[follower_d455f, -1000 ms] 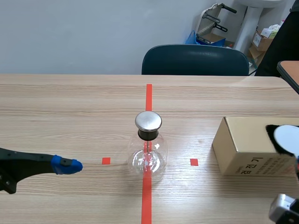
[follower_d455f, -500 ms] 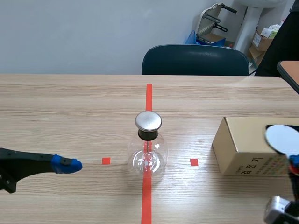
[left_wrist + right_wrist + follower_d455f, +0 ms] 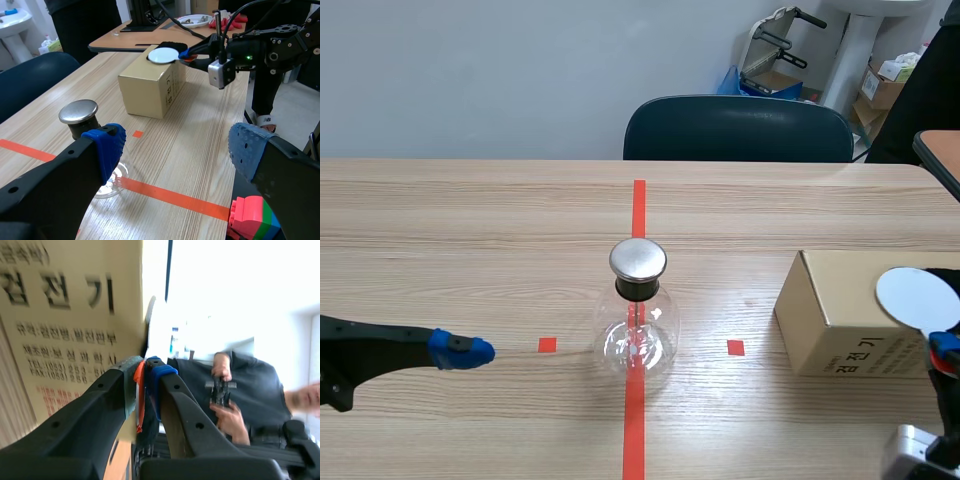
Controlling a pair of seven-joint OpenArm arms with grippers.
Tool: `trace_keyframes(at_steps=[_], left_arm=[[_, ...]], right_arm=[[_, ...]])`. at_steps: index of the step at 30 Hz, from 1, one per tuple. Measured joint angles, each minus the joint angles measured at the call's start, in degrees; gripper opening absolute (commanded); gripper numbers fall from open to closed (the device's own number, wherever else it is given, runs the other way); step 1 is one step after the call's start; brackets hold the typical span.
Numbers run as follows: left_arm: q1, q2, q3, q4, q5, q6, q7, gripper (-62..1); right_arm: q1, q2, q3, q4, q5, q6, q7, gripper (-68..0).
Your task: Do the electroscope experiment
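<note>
Pale wood grain covers a long bench (image 3: pixel 470 220) that runs back toward a plain light wall, with a dark chair (image 3: pixel 738 128) pushed in at its far side. An orange-red tape line runs down the middle of the bench, with a small tape square on either side of it. On that line stands a round clear glass flask (image 3: pixel 637 335), upright, with a black neck and a flat shiny metal cap (image 3: pixel 638 259); a thin rod hangs down inside the glass. To the right of the flask, well apart from it, sits a brown cardboard box (image 3: pixel 830 320) with dark print on its front. The right claw (image 3: pixel 942 350) comes up from the near right corner, and its two fingers are pressed onto a thin orange handle (image 3: pixel 140 390), pinching it between the pads. This handle carries a flat, round white disc (image 3: pixel 917 298), which is held over the near right part of the box top; whether it touches the box cannot be told. The left claw (image 3: pixel 460 351) is held in the air at the near left, pointing toward the flask but well short of it. Its blue-tipped fingers are spread wide and hold nothing.
</note>
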Motion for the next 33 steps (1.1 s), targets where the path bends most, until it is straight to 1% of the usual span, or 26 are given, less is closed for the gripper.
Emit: trace_keyframes(at_steps=[2, 5, 6, 7, 8, 9, 10, 13, 14, 15, 16, 17, 18, 19, 21, 22, 23, 24, 26, 27, 29, 31, 32, 33], left_arm=[[0.0, 0.0, 0.0, 0.0, 0.0, 0.0, 0.0, -15.7], [0.0, 0.0, 0.0, 0.0, 0.0, -0.02, 0.0, -15.7], [0.0, 0.0, 0.0, 0.0, 0.0, -0.02, 0.0, -15.7], [0.0, 0.0, 0.0, 0.0, 0.0, -0.02, 0.0, -15.7], [0.0, 0.0, 0.0, 0.0, -0.02, 0.0, 0.0, -15.7], [0.0, 0.0, 0.0, 0.0, 0.0, 0.0, 0.0, -15.7], [0.0, 0.0, 0.0, 0.0, 0.0, -0.02, 0.0, -15.7], [0.0, 0.0, 0.0, 0.0, 0.0, 0.0, 0.0, -15.7], [0.0, 0.0, 0.0, 0.0, -0.02, 0.0, 0.0, -15.7], [0.0, 0.0, 0.0, 0.0, 0.0, 0.0, 0.02, -15.7], [0.0, 0.0, 0.0, 0.0, -0.02, 0.0, 0.0, -15.7], [0.0, 0.0, 0.0, 0.0, 0.0, 0.0, 0.02, -15.7], [0.0, 0.0, 0.0, 0.0, 0.0, 0.0, 0.02, -15.7], [0.0, 0.0, 0.0, 0.0, -0.02, 0.0, 0.02, -15.7], [0.0, 0.0, 0.0, 0.0, -0.02, 0.0, 0.04, -15.7], [0.0, 0.0, 0.0, 0.0, 0.0, 0.0, 0.04, -15.7], [0.0, 0.0, 0.0, 0.0, 0.0, 0.0, 0.04, -15.7], [0.0, 0.0, 0.0, 0.0, -0.02, 0.0, 0.02, -15.7], [0.0, 0.0, 0.0, 0.0, 0.0, -0.02, 0.04, -15.7], [0.0, 0.0, 0.0, 0.0, -0.02, -0.02, 0.04, -15.7], [0.0, 0.0, 0.0, 0.0, 0.0, -0.02, 0.04, -15.7], [0.0, 0.0, 0.0, 0.0, 0.0, 0.0, 0.04, -15.7], [0.0, 0.0, 0.0, 0.0, 0.0, 0.0, 0.04, -15.7], [0.0, 0.0, 0.0, 0.0, 0.0, 0.0, 0.04, -15.7]], right_arm=[[0.0, 0.0, -0.15, 0.0, 0.11, 0.0, -2.6, -66.5], [0.04, -0.13, -0.24, 0.0, 0.63, 0.02, -14.27, -66.5], [0.02, -0.11, -0.2, 0.0, 0.74, 0.04, -17.31, -66.5], [0.0, -0.11, -0.2, 0.0, 0.76, 0.04, -19.19, -66.5], [0.0, -0.11, -0.17, 0.0, 0.76, 0.04, -19.67, -66.5], [-0.02, -0.11, -0.17, 0.0, 0.76, 0.04, -18.88, -66.5], [-0.02, -0.11, -0.17, 0.0, 0.76, 0.04, -16.94, -66.5], [0.0, 0.04, 0.0, 0.0, 0.68, 0.02, -4.92, -66.5], [0.0, 0.02, -0.02, 0.0, 0.7, 0.0, -1.77, -66.5], [0.0, 0.0, -0.04, 0.0, 0.59, 0.02, 0.17, -66.5], [0.0, -0.02, -0.04, 0.0, 0.46, 0.02, 0.98, -66.5], [0.0, -0.02, -0.04, 0.0, 0.55, 0.02, 0.48, -66.5], [-0.02, -0.02, -0.04, 0.0, 0.76, 0.02, -1.29, -66.5], [0.0, -0.04, -0.15, 0.0, 1.11, 0.0, -4.63, -66.5], [0.0, -0.15, -0.22, 0.0, 1.64, 0.02, -13.05, -66.5], [-0.02, -0.15, -0.2, 0.0, 1.73, 0.04, -16.28, -66.5], [-0.17, -0.11, -0.2, 0.0, 1.86, 0.04, -18.71, -66.5], [-0.33, -0.11, -0.17, 0.0, 1.86, 0.04, -19.61, -66.5], [-0.68, -0.11, -0.13, 0.0, 1.77, 0.04, -17.31, -66.5], [-0.72, -0.13, -0.13, -0.02, 1.81, 0.04, -14.27, -66.5], [-0.76, -0.11, 0.02, -0.02, 1.7, -0.04, -6.23, -66.5], [-0.63, -0.13, 0.02, -0.02, 1.36, -0.15, -0.57, -66.5], [-0.66, -0.15, 0.0, -0.02, 1.11, -0.15, 0.09, -66.5], [-0.66, -0.15, -0.07, -0.02, 1.07, -0.13, -0.66, -66.5]])
